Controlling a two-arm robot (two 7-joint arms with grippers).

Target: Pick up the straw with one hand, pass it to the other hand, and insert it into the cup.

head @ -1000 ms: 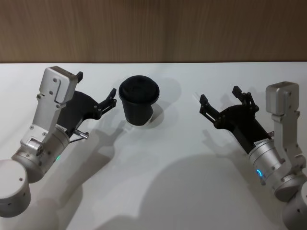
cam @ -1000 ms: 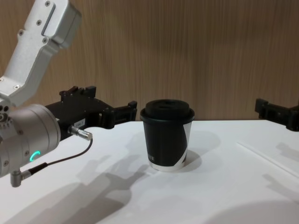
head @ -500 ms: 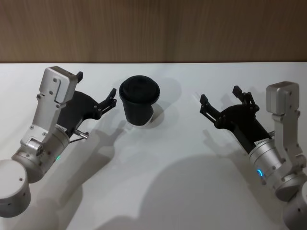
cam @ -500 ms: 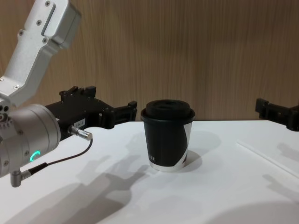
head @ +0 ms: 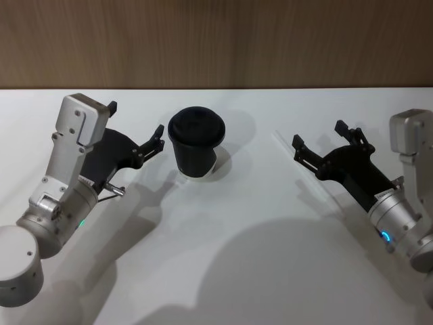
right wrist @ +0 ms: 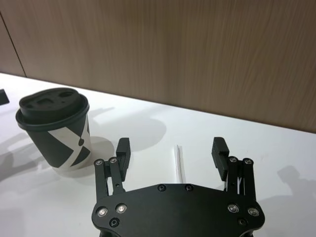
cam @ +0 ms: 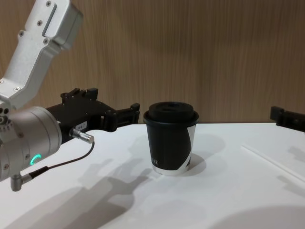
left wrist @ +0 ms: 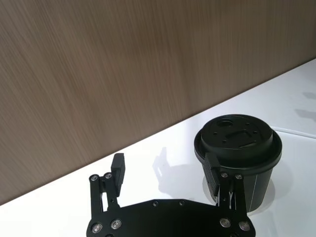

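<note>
The pick-up is in hand: the right end effector (head: pixel 319 135) hangs wide open and empty over the straw (right wrist: pixel 179 163), which lies flat on the bench (head: pixel 223 237) right of the cup (head: pixel 196 143); next it must drop and close across the straw. Against a moment ago it has slid rightward, while the left end effector (head: pixel 135 120), open and empty beside the cup, has not moved

Straw (right wrist: pixel 178 163) R of cup (right wrist: pixel 54 131)
</note>
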